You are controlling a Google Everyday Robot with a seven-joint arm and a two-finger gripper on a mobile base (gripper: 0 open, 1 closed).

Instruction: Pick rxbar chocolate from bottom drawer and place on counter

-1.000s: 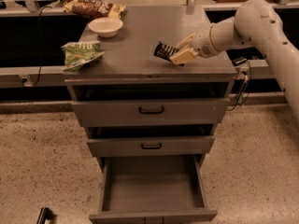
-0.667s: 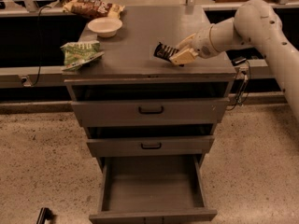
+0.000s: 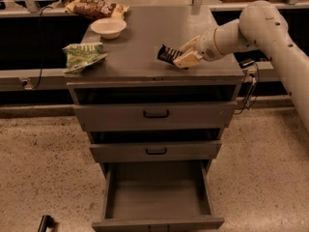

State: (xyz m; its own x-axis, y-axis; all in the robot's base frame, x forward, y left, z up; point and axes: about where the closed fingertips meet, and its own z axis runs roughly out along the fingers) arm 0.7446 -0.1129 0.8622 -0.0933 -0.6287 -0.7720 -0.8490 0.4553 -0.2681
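The rxbar chocolate [image 3: 168, 55], a small black wrapper with white lettering, is at a tilt just above the counter [image 3: 145, 37], near its front right. My gripper [image 3: 185, 55] reaches in from the right on the white arm and is opening around the bar's right end. The bottom drawer [image 3: 158, 195] is pulled open below and its grey inside is bare. The two shallower drawers above it are partly open.
A green snack bag [image 3: 82, 56] lies at the counter's front left. A white bowl [image 3: 108, 27] stands behind it, and a brown snack bag [image 3: 96, 7] lies at the back left. A cable [image 3: 251, 88] hangs beside the cabinet's right side. Speckled floor surrounds the cabinet.
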